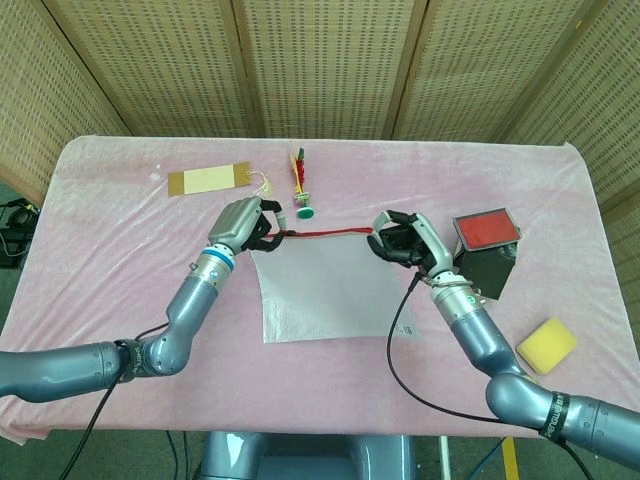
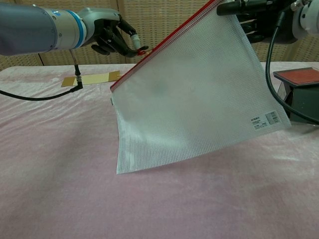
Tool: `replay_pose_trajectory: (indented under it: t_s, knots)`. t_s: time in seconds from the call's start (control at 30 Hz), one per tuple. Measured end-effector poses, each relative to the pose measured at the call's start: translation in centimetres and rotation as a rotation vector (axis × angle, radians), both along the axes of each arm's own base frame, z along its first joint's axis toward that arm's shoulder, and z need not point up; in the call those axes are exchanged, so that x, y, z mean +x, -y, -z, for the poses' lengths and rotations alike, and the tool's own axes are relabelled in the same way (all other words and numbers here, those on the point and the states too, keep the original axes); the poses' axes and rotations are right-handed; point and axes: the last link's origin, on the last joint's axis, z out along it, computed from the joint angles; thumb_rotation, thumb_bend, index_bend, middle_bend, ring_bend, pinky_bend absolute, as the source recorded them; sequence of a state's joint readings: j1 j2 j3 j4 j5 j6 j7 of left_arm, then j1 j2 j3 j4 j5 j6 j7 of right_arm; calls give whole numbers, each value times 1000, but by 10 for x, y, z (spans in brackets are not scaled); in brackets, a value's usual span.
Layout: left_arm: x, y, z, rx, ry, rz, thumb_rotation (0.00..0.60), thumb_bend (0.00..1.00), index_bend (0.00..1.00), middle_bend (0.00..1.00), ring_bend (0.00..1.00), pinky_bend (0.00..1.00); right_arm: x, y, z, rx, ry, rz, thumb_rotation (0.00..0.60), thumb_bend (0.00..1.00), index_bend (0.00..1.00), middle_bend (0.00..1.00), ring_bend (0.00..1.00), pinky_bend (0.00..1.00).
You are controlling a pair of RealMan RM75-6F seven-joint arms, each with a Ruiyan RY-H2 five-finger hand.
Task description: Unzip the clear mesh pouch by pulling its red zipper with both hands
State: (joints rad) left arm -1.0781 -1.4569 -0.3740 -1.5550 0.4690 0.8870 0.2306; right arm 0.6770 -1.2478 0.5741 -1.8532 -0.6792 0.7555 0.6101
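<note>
Farthest left, behind the left hand on the pink tablecloth (image 1: 120,230), lies a tan bookmark with a tassel (image 1: 209,180). The left hand (image 1: 240,222) has its fingers curled in, pinching the red zipper pull (image 2: 141,51) partway along the red zipper (image 1: 325,233). Just beyond that hand's fingertips, on the cloth, sits a small toy with red, yellow and green feathers and a green base (image 1: 300,185).

Between the two hands hangs the clear mesh pouch (image 2: 199,94), lifted off the table along its upper edge; the zipper runs as a taut red line from the left hand across to the right hand. In the chest view the pouch slopes upward toward the right hand, its lower left corner near the cloth and a small barcode label (image 2: 260,118) at its lower right.

The right hand (image 1: 403,240) grips the pouch's right top corner, fingers closed over it.

Just right of that hand stands a dark box with a red top (image 1: 485,252). Further right and nearer, a yellow sponge (image 1: 546,345) rests on the cloth.
</note>
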Motion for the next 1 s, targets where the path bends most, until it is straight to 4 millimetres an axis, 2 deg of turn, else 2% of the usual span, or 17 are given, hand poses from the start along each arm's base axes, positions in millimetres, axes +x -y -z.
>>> replay_pose_trajectory:
  t_s: [0.23, 0.43, 0.77, 0.83, 0.87, 0.9, 0.93, 0.97, 1.0]
  knots:
    - [-36, -11, -26, 25, -77, -56, 600, 587, 866, 1000, 944, 1000, -22, 5, -26, -37, 27, 50, 600, 874, 759, 957, 871, 1000]
    - [-65, -14, -42, 14, -147, -91, 600, 587, 866, 1000, 944, 1000, -38, 4, -32, -43, 36, 81, 600, 877, 759, 957, 871, 1000]
    - [-80, -16, -44, 12, -145, -115, 600, 585, 863, 1000, 944, 1000, -44, 5, -31, -47, 28, 83, 600, 871, 758, 957, 871, 1000]
    - [-80, -16, -43, 10, -143, -114, 600, 491, 757, 1000, 944, 1000, -45, 5, -31, -46, 19, 80, 600, 722, 685, 956, 872, 1000]
    - [-80, -16, -43, 10, -143, -113, 600, 328, 586, 1000, 944, 1000, -46, 5, -30, -47, 10, 77, 600, 523, 540, 953, 874, 1000]
    - [-80, -15, -42, 8, -139, -113, 600, 158, 354, 1000, 944, 1000, -46, 5, -30, -48, -6, 73, 600, 283, 346, 946, 875, 1000]
    - [-80, -15, -42, 5, -136, -112, 600, 33, 155, 1000, 944, 1000, -48, 5, -29, -49, -35, 63, 600, 156, 219, 940, 876, 1000]
    - [-80, -15, -42, -1, -133, -112, 600, 2, 70, 1000, 943, 1000, -49, 5, -29, -51, -61, 55, 600, 44, 84, 928, 875, 1000]
    - [-80, -15, -42, -7, -129, -112, 600, 0, 5, 1000, 942, 1000, -51, 5, -28, -55, -92, 47, 600, 2, 24, 916, 874, 1000]
